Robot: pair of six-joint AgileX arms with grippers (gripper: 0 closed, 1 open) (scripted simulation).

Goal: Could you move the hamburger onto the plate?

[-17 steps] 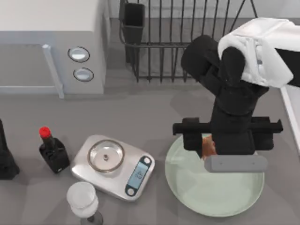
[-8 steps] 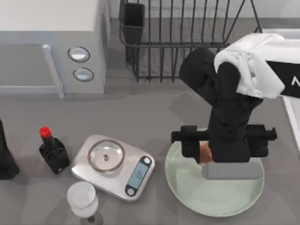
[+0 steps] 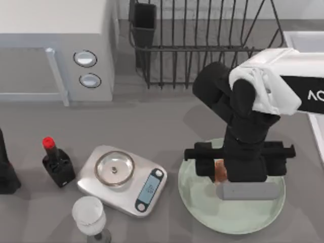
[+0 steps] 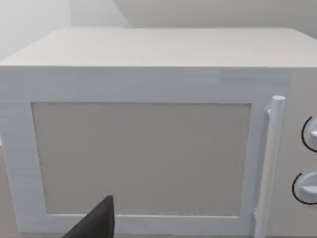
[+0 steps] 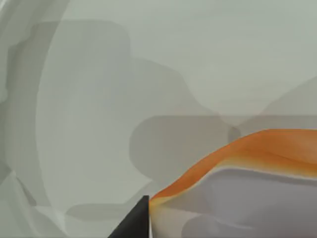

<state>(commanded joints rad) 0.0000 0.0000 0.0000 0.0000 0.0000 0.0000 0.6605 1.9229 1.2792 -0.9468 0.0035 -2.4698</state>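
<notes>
The pale mint-green plate [image 3: 202,212] lies on the table at the right. My right gripper [image 3: 227,173] hangs low over the plate's far half, shut on the hamburger [image 3: 219,170], a tan-orange lump of which a sliver peeks out beside the black wrist. In the right wrist view the hamburger [image 5: 257,148] fills the near corner, close above the plate's glossy surface [image 5: 124,74]; whether it touches the plate I cannot tell. My left gripper [image 3: 5,174] is parked at the table's left edge.
A steel scale [image 3: 123,178] sits left of the plate, with a wine glass [image 3: 89,215] in front of it and a red-capped dark bottle [image 3: 56,163] farther left. A microwave [image 3: 55,48] and a wire dish rack [image 3: 202,43] stand at the back.
My right arm has drawn slightly left and come down toward the plate, carrying the hamburger with it. The left arm has not moved.
</notes>
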